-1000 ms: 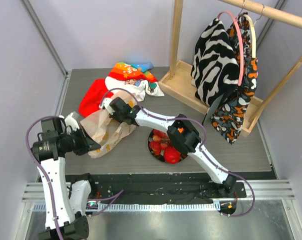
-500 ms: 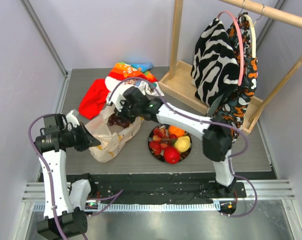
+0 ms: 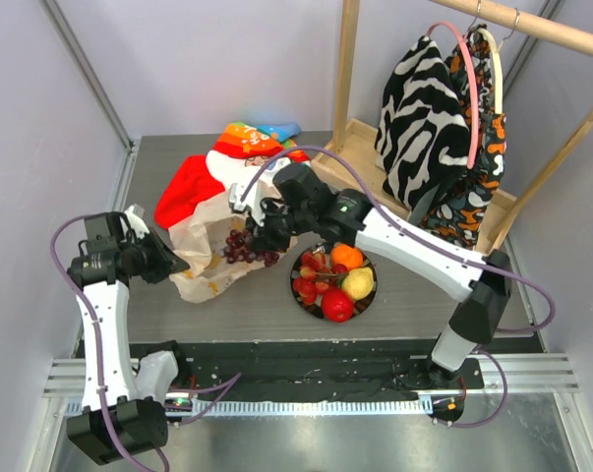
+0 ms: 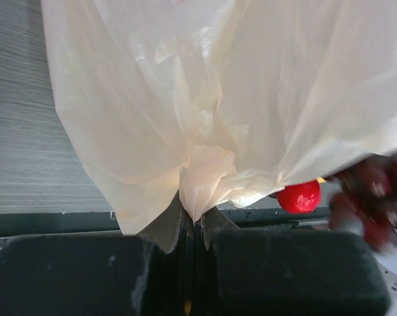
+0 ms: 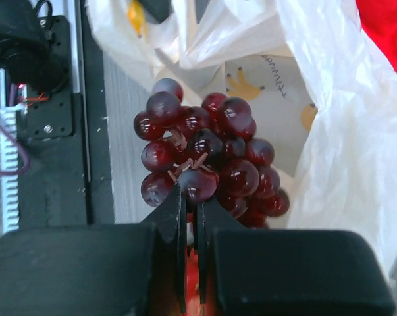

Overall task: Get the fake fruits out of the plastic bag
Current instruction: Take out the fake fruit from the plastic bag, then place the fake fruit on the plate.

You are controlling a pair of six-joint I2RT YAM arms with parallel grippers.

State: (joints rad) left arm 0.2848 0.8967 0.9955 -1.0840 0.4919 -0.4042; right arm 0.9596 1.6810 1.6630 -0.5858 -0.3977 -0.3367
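**A:** The right tool (image 5: 189, 197); what has it got?

**B:** Its fingers are pinched together on the top of the grape bunch (image 5: 208, 158); the left tool (image 4: 195, 220) is squeezed onto a gathered fold of the plastic bag (image 4: 218, 99).

**A:** Right; take me through the rest, big things first.

**B:** The grey bench (image 3: 424, 295) carries everything; at its far right stands a wooden rack (image 3: 349, 59) with patterned garments (image 3: 419, 118) hanging from it; the plastic bag lies crumpled at the left, between the two tools, its mouth toward the right arm.

**A:** And behind it?

**B:** A red cloth (image 3: 183, 187) touches the bag's far side; a multicoloured cloth (image 3: 262, 140) lies just beyond that.

**A:** The fruit?

**B:** A dark round dish (image 3: 319, 314) sits just right of the bag; the grape bunch hangs from the right tool at the bag's mouth, between bag and dish; whether it brushes the plastic I cannot tell; on the dish lie a stemmed bunch of round reddish fruits, the red apple (image 3: 337, 306), the lemon (image 3: 357, 284) and the small orange (image 3: 346, 258), all packed close together.
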